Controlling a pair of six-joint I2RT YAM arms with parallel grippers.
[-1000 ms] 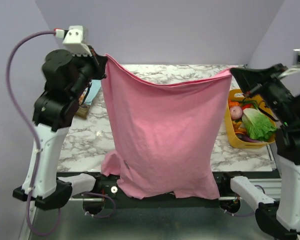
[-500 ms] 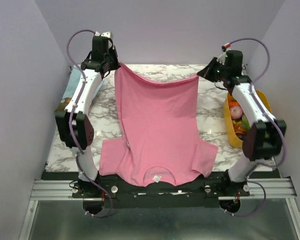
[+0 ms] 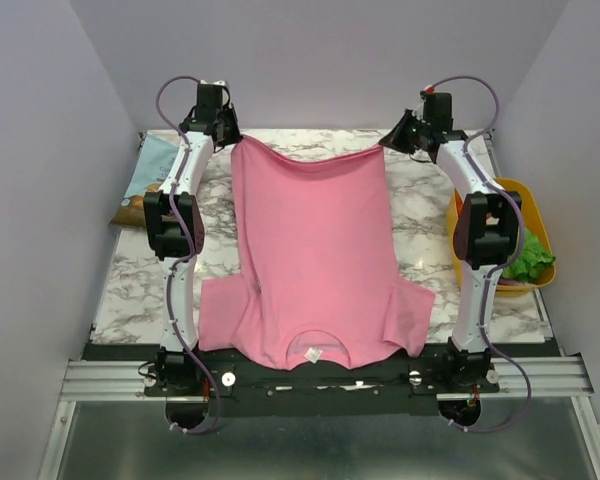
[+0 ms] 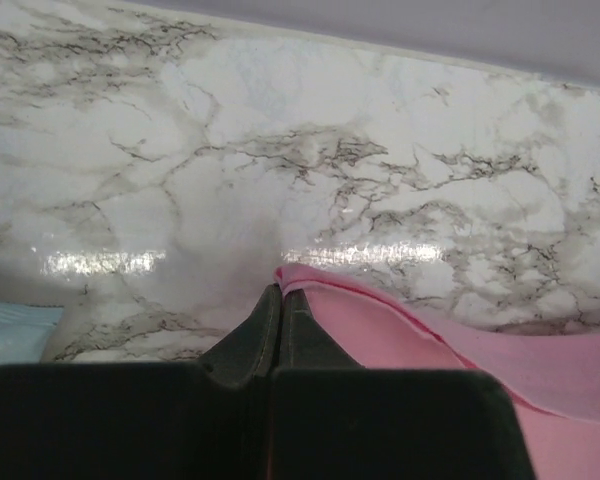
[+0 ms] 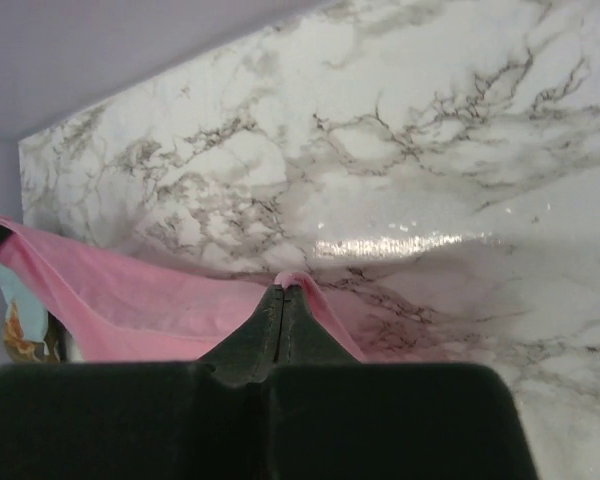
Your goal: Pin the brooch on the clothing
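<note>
My left gripper (image 4: 281, 293) and right gripper (image 5: 283, 291) are each clamped on a hem corner of the clothing (image 3: 315, 240). It lies stretched across the desk (image 3: 130, 285), neckline toward my bases. I see no brooch anywhere, so pinning is not yet begun.

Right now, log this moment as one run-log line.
left end effector: shut on T-shirt far corner | right end effector: shut on other far corner | T-shirt: stretched over table, neckline near | brooch: not visible

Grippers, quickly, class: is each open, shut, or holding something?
Left gripper: shut on the large pink soft-fabric T-shirt, far hem.
Right gripper: shut on the same hem.
</note>
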